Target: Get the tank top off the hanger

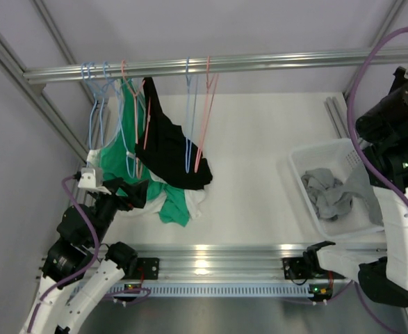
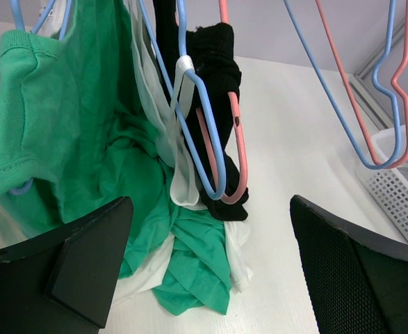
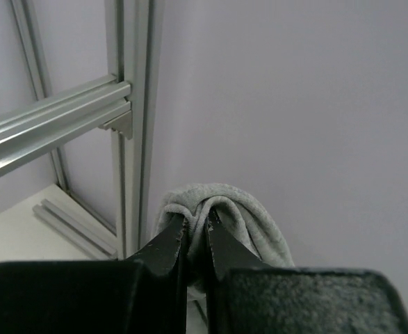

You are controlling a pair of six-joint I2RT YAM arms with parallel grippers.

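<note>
A grey tank top point(image 1: 327, 193) lies partly in the white basket point(image 1: 313, 150), with one end lifted to my right gripper point(image 1: 372, 182). In the right wrist view the right gripper point(image 3: 197, 224) is shut on a fold of the grey fabric point(image 3: 256, 212). My left gripper point(image 1: 124, 189) is open and empty, low beside the hanging clothes. In the left wrist view point(image 2: 210, 203) it faces green point(image 2: 71, 118), white and black point(image 2: 214, 56) garments on blue and pink hangers point(image 2: 214, 149).
The metal rail point(image 1: 259, 64) carries several hangers; a blue and a pink one point(image 1: 198, 118) hang bare at the middle. The green garment's hem point(image 1: 174, 207) pools on the table. Frame posts point(image 1: 51, 115) stand at left and right.
</note>
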